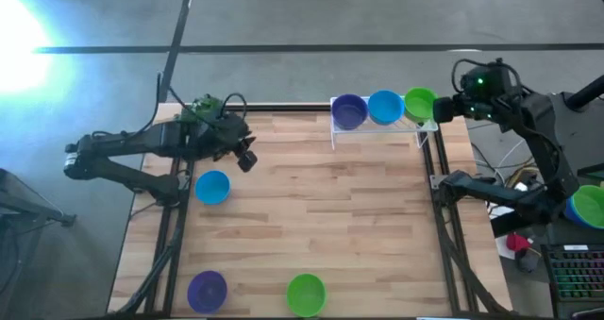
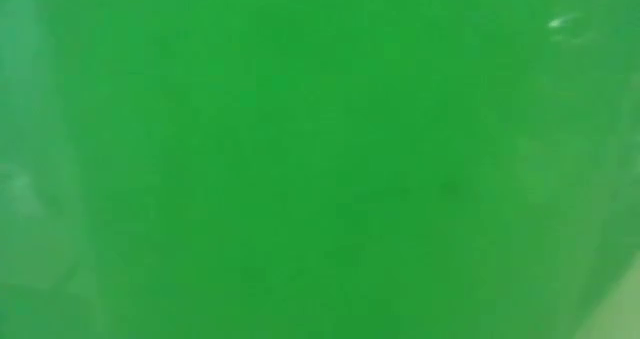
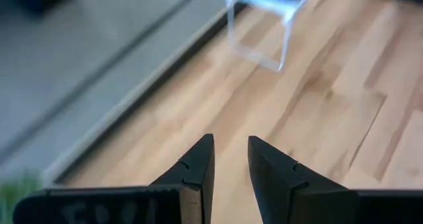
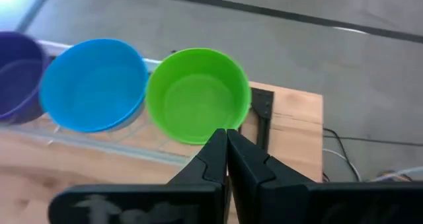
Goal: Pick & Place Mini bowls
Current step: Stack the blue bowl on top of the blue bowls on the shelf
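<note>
The wooden table point(image 1: 311, 207) filled the middle of the high view, its plank top smooth and pale. Along its upper right edge stood a clear rack point(image 1: 377, 129) with three mini bowls on it in a row: a purple bowl point(image 1: 349, 111), a blue bowl point(image 1: 385, 107) and a green bowl point(image 1: 419, 103), all round, thin-walled and glossy.

The right gripper point(image 1: 442, 109) sat at the upper right, just beside the green bowl point(image 4: 197, 96), its fingers closed together on nothing. Judging from that, the placing looked done, and the sound way to finish would be to back away level, so the light plastic was not nudged off the rack.

The left gripper point(image 1: 247, 160) hovered at the centre left, its fingers slightly apart and empty, near a loose blue bowl point(image 1: 212, 187). For that pick, one finger inside the rim and one outside would probably grip best.

A second purple bowl point(image 1: 207, 289) and a second green bowl point(image 1: 306, 294) lay at the bottom edge; the latter seemed to fill the low view.
</note>
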You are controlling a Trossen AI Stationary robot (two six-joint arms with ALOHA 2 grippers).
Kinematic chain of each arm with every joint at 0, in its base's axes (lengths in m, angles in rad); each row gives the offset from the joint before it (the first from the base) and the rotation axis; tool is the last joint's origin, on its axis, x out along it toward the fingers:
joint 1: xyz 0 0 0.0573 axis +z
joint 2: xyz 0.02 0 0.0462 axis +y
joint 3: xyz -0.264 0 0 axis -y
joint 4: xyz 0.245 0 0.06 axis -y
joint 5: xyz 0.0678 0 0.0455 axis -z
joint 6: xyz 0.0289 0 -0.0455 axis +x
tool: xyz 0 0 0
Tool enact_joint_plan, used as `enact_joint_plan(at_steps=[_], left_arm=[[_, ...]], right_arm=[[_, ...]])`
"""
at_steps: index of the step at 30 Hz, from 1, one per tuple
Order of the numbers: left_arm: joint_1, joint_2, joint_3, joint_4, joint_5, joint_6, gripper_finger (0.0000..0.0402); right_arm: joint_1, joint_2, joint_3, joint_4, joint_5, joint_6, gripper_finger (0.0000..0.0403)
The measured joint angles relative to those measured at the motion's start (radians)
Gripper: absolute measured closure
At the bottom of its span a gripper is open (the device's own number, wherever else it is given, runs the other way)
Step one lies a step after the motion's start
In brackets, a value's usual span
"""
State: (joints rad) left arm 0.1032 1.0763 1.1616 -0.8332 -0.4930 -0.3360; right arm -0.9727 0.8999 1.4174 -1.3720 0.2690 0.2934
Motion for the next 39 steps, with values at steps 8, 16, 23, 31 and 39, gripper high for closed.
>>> enact_joint_plan(at_steps=[8, 16, 23, 31, 39], left_arm=[[0.0, 0.0, -0.005, -0.302, 0.07, -0.381, 0.0315], [0.0, 0.004, -0.005, -0.401, 0.216, -0.484, 0.0313], [0.0, 0.014, -0.006, -0.41, 0.241, -0.56, 0.0288], [0.0, 0.042, -0.11, -0.412, 0.277, -0.709, 0.0273], [0.0, 0.044, -0.292, -0.293, 0.355, -0.791, 0.0273]], right_arm=[[0.0, -0.028, -0.002, 0.002, -0.149, -0.089, 0.0394], [0.0, -0.029, -0.002, 0.002, -0.171, -0.087, 0.0394], [0.0, -0.028, -0.002, 0.002, -0.174, -0.084, 0.0394], [0.0, -0.028, -0.002, 0.002, -0.174, -0.084, 0.0394], [0.0, -0.028, -0.002, 0.002, -0.174, -0.068, 0.0394]])
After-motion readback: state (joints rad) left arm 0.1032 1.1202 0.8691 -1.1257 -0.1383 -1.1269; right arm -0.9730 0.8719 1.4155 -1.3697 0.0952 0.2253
